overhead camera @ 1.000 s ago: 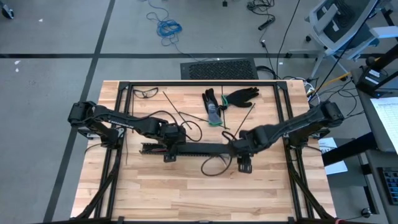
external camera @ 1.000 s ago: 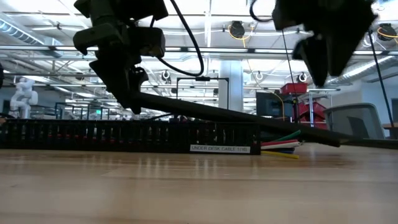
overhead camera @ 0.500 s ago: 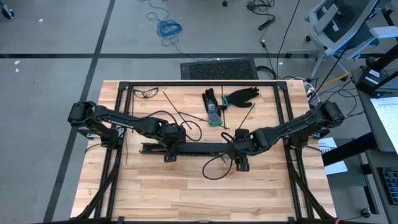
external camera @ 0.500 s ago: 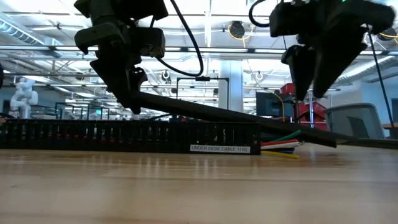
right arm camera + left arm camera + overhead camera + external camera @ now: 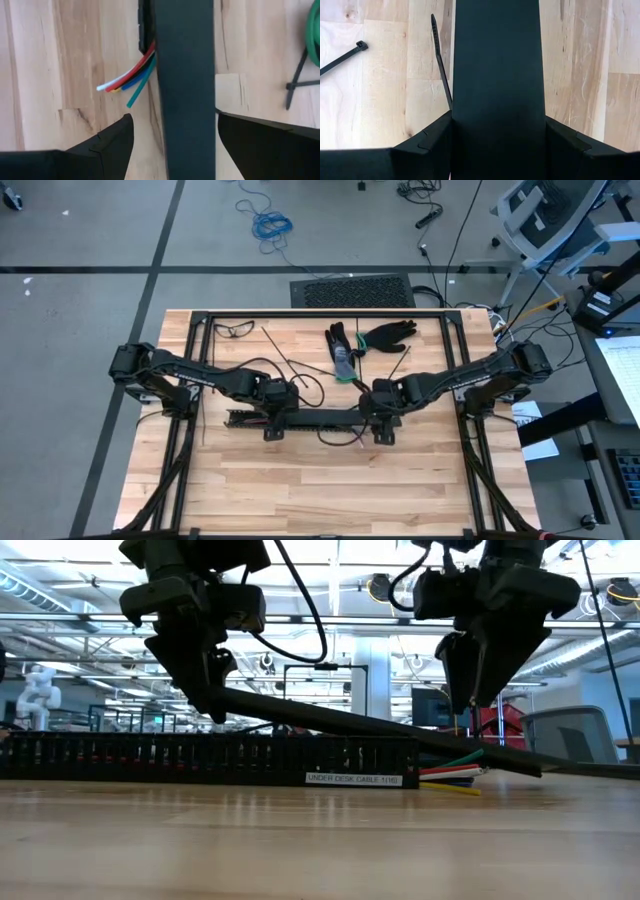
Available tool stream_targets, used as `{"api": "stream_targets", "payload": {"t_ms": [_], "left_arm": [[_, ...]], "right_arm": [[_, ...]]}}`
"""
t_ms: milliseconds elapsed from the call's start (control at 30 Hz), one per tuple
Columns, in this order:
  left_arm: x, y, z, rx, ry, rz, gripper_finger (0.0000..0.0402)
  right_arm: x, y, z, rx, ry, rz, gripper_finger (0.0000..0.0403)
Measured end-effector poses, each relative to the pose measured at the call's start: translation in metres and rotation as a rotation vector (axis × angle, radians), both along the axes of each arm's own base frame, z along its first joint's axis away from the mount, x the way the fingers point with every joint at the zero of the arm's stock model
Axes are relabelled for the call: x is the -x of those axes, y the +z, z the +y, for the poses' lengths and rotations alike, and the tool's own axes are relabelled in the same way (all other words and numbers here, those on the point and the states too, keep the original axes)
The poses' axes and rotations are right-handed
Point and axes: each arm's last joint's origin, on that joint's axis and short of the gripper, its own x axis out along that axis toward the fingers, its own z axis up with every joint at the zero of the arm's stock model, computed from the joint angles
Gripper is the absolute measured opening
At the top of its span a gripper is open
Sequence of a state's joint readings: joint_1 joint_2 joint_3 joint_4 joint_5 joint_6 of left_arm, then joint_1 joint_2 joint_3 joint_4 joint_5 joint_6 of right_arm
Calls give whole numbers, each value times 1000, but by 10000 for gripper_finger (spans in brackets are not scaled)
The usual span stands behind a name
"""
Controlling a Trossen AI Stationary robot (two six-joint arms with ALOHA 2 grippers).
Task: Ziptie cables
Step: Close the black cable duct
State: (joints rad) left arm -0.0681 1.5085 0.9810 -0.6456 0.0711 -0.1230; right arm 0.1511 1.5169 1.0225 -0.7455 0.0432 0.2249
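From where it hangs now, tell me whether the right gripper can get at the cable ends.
Probably not directly: the right gripper straddles the raised black cover strip, and the cable ends poke out beside and beneath it. The left gripper holds the strip's other end.

Two gloves (image 5: 368, 338), one slotted rail (image 5: 210, 760)

Bright, even overhead light; soft shadows; blurred wrist-view foregrounds.
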Motion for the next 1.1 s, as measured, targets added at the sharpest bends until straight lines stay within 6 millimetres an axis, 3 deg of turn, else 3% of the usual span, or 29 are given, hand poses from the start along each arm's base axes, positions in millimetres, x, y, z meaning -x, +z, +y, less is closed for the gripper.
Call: {"api": "stream_targets", "payload": {"t_ms": [333, 1100], "left_arm": [[0, 0, 0, 3, 1, 0, 229], [0, 0, 0, 1, 7, -1, 229]], "right_arm": [[2, -22, -15, -81, 5, -33, 275], [12, -55, -29, -85, 3, -26, 274]]}}
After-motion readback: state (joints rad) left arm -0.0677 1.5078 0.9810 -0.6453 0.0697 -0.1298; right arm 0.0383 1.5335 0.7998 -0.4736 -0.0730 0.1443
